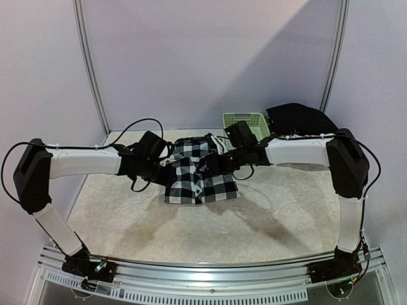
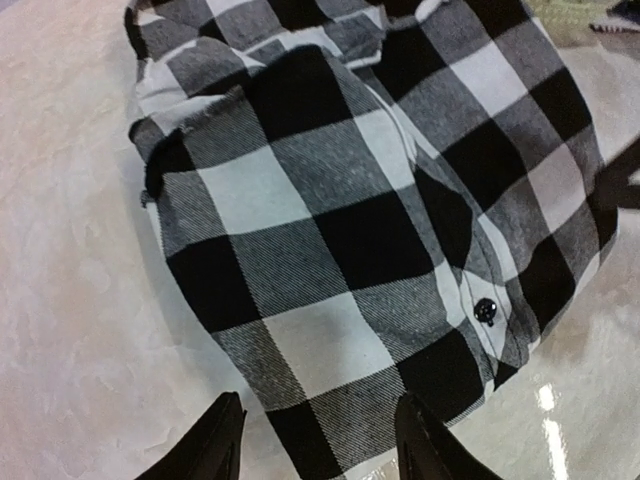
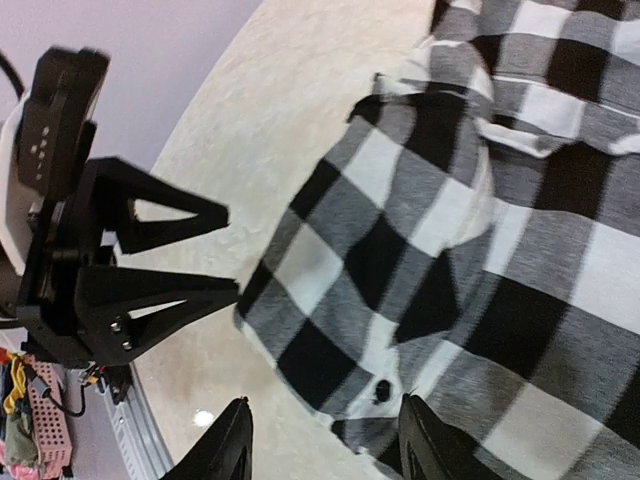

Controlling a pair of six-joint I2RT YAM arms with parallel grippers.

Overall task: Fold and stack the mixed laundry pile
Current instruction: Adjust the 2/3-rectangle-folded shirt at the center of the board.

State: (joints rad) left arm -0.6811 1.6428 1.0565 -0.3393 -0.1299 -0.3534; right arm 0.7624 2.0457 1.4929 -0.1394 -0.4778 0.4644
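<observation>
1. Black-and-white checks show the shirt (image 1: pixel 200 171) folded into a compact block, so the step looks like reaching in to grip it again. Each gripper should move in to the shirt, snagging no layer, to leave the fold square.
2. The left gripper (image 2: pixel 318 410) is released, fingers apart with nothing pinched, and hovers over the shirt's edge.
3. The right gripper (image 3: pixel 325 415) is likewise released, above the buttoned corner, facing the left one.
4. The shirt lies mid-bench (image 1: pixel 127 216), just in front of the basket (image 1: pixel 245 122), with the black cloth (image 1: pixel 299 117) beyond.

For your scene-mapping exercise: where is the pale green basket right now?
Top view: the basket sits far back, right of centre, between the checked shirt and the black cloth.
</observation>
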